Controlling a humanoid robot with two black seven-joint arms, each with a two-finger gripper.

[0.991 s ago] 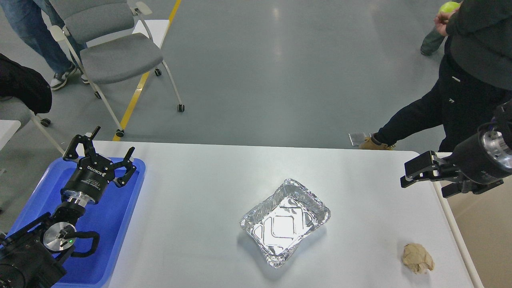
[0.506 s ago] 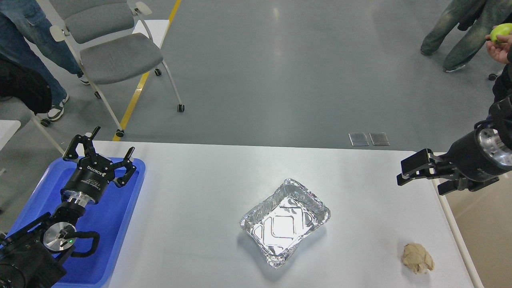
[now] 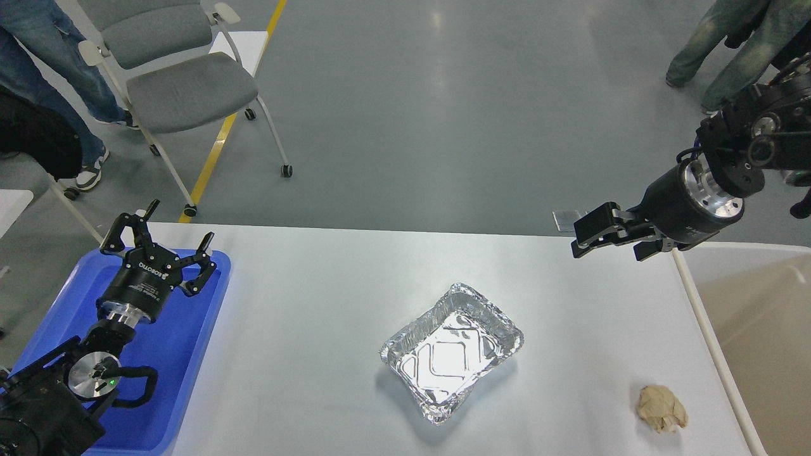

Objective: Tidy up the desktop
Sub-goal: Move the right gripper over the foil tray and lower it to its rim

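Over the far right of the desktop (image 3: pixel 304 354), the right gripper (image 3: pixel 586 234) has swung up and inward since a second ago; it was at the right edge beside the bin (image 3: pixel 754 316), and now hangs above the far rim, pointing left; jaws are fully open, empty. Left gripper (image 3: pixel 161 244) unchanged over the blue tray (image 3: pixel 184 392); jaws spread open, empty.

Reading: the right arm appears to be moving away from the bin toward the table, likely starting a reach for the next item; nothing is held, so this is a between-picks moment.

Desktop: large white matte slab, rounded corners, filling the lower view between tray and bin. Two things are left on it: a foil pan (image 3: pixel 451 351), empty, skewed, near centre; a crumpled brown paper wad (image 3: pixel 661 409) near the right front, close to the bin side, well apart from the pan. Task judged partly done at best; the wad is the nearer target for the right arm.
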